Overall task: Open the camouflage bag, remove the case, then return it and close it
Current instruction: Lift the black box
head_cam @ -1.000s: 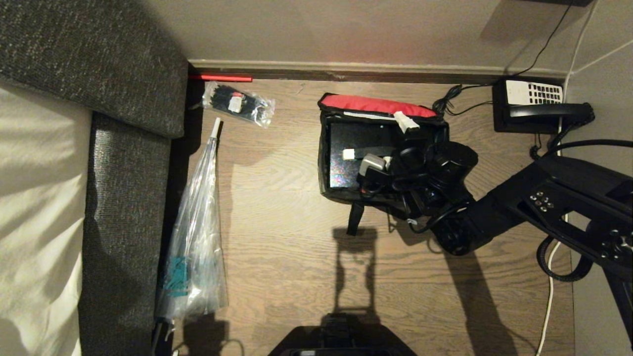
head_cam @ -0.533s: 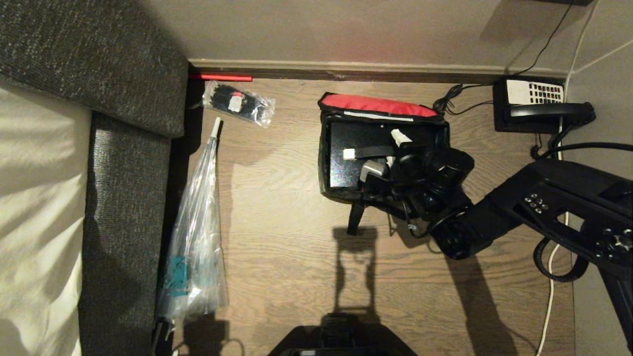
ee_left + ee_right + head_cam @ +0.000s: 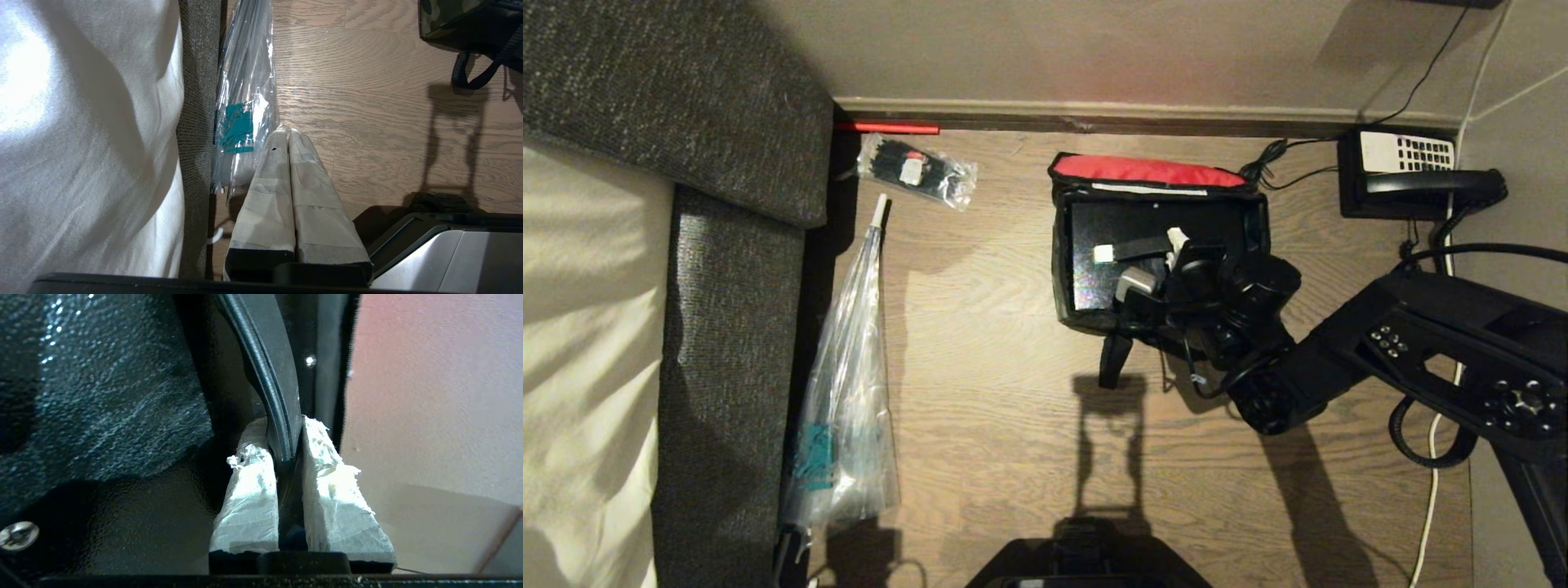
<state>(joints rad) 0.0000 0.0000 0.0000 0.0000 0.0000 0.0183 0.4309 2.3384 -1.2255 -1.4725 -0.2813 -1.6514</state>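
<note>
- Since the earlier head frame, my right pincer [image 3: 1168, 265] is shifting a little deeper over the bag's opening, and its white-taped fingertip is dropping from the red lid edge down to the strap handle.
- Head view: I am seeing the camouflage bag [image 3: 1062, 306] sitting on the wooden floor [image 3: 996, 441] near the wall, its red-lined lid [image 3: 1147, 171] folded back, so the opening step is looking done. I am seeing the case [image 3: 1094, 261] lying flat inside the bag, not lifted out. A telephone [image 3: 1409, 175] is sitting well apart by the corner, and a clear plastic sleeve [image 3: 845, 392] is lying beside the sofa [image 3: 727, 343].
- Left wrist view: my left pincer [image 3: 289, 134] is hanging parked with its taped fingers pressed together on nothing, above the floor just beside the sleeve.
- Right wrist view: my right pincer is squeezing its taped fingers [image 3: 249, 490] onto the black strap handle, nearly closed with only the strap between them.
- I am judging the removal as only starting: lifting the case out, returning it and closing the lid are all remaining.
</note>
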